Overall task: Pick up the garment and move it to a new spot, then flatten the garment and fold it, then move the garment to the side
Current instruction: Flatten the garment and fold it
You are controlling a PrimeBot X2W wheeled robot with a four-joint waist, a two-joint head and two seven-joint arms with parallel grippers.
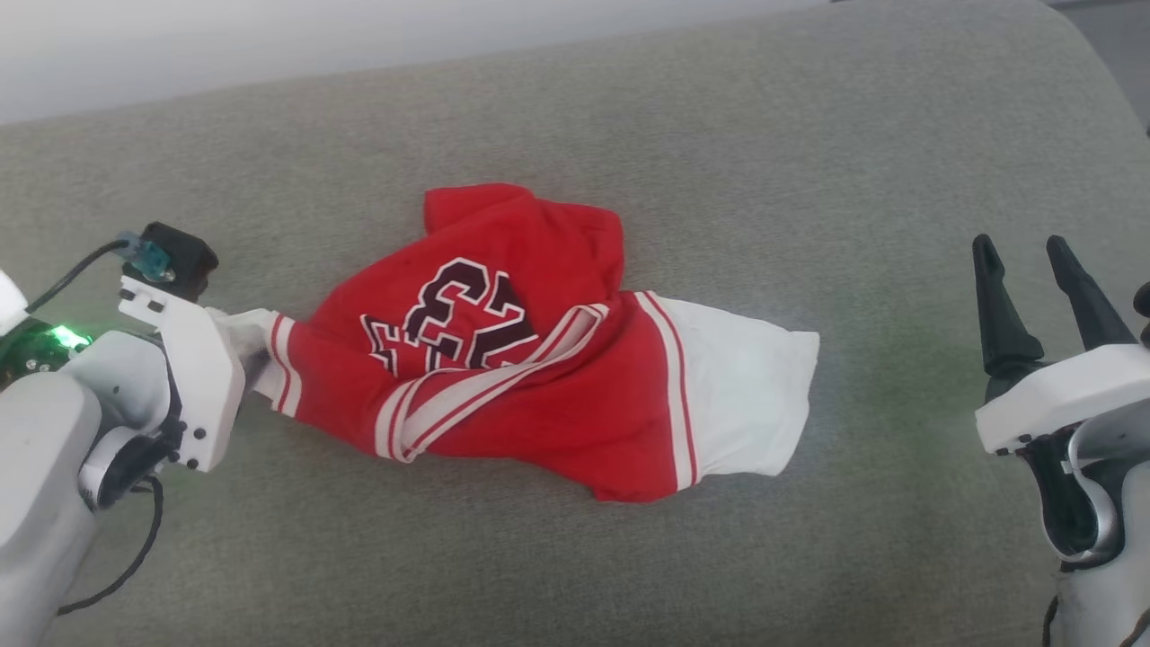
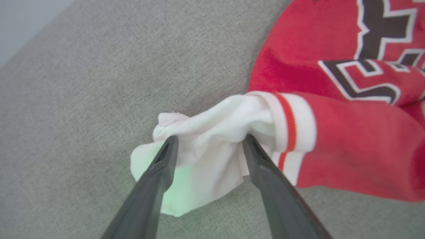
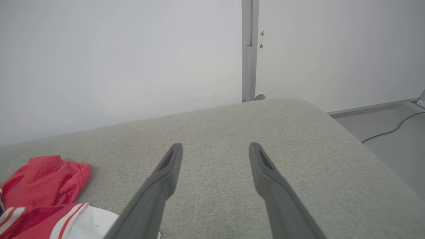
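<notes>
- Here is the garment (image 1: 539,377), lying crumpled in the middle of the grey fabric-topped table (image 1: 719,135), red body bunched up, and the dark white-outlined lettering is partly folded under in the head view.
- One white sleeve (image 1: 755,395) spreads flat toward the robot's right; a striped band of trim (image 1: 485,382) runs diagonally across the red.
- Over on the left, the left pincer (image 2: 210,142) is released: its two dark fingers stand wide apart, straddling the other white sleeve (image 2: 212,149), which sits loose and rumpled between them (a greenish glow tints the cloth's lower edge).
- The right pincer (image 1: 1020,244) is parted too, and holds nothing, well apart from the shirt, over bare fabric near the table's right side.
- From its wrist, a pale wall (image 3: 116,59) and a cable (image 3: 391,129) on the floor.
</notes>
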